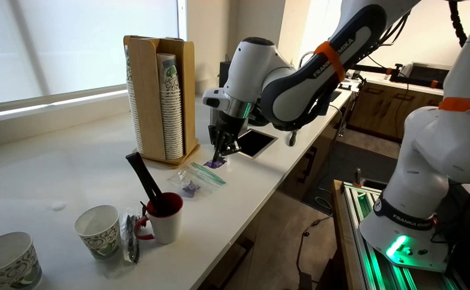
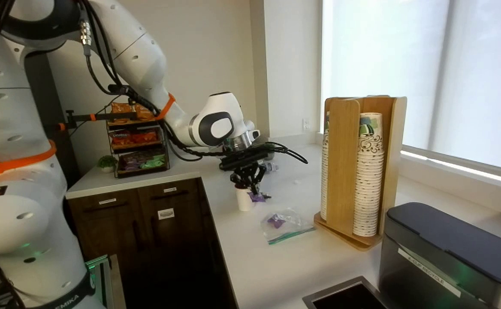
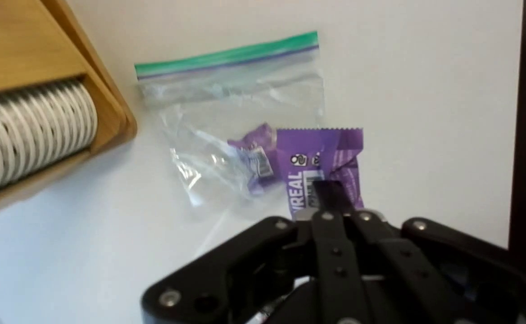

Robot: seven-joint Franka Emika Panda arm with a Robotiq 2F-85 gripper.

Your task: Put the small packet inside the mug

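Observation:
The mug (image 1: 168,223) stands on the counter with a dark red rim and handle and a whitish body. Long black utensils (image 1: 146,181) stand in it. It also shows in an exterior view (image 2: 245,201); I cannot make it out in the wrist view. My gripper (image 3: 335,191) is shut on a small purple packet (image 3: 303,146), which sticks out past the fingertips. The held packet shows in both exterior views (image 1: 215,163) (image 2: 257,197), held above the counter. In one exterior view (image 2: 252,189) my gripper overlaps the mug's upper right side; the other shows it well away from the mug.
A clear zip bag (image 3: 227,101) with another purple packet (image 3: 263,164) lies on the counter. A wooden cup dispenser (image 1: 144,96) stands beside it. Patterned paper cups (image 1: 98,231) (image 1: 9,262) and a wrapped dark item (image 1: 130,237) are by the mug. A square opening (image 1: 255,143) is in the counter.

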